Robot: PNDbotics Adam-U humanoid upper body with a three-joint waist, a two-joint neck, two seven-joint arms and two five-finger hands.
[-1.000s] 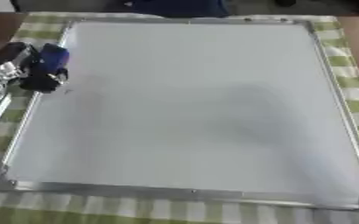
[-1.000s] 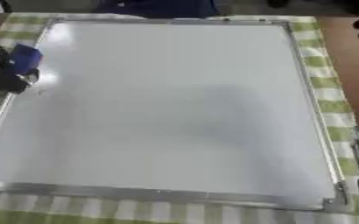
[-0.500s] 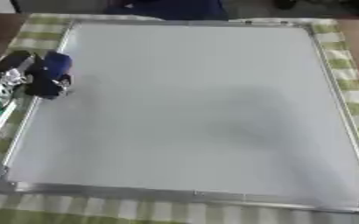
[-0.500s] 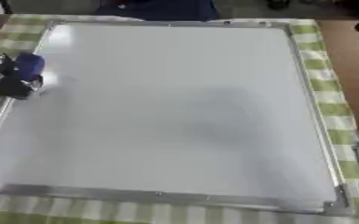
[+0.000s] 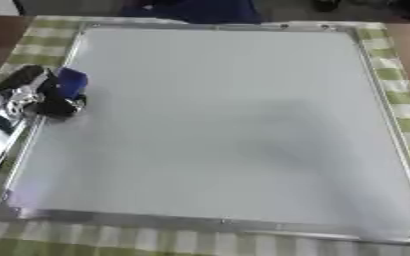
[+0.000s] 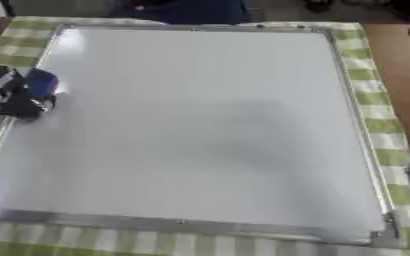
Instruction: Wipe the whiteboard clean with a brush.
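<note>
I am holding the blue brush [image 5: 69, 84] in my curled left hand [image 5: 33, 97] at the whiteboard [image 5: 226, 125]'s left edge, lowering it towards the board.

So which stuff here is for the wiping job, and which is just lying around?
For the job:
- whiteboard
- blue brush
- left hand, curled round the brush

Just lying about:
- green checked cloth under the board
- dark blue thing at the far edge

Large rectangular silver-framed whiteboard [image 5: 235, 125] lies flat on the table, surface blank. Small blue brush [image 5: 68, 83] is held at its 9 o'clock edge.
</note>
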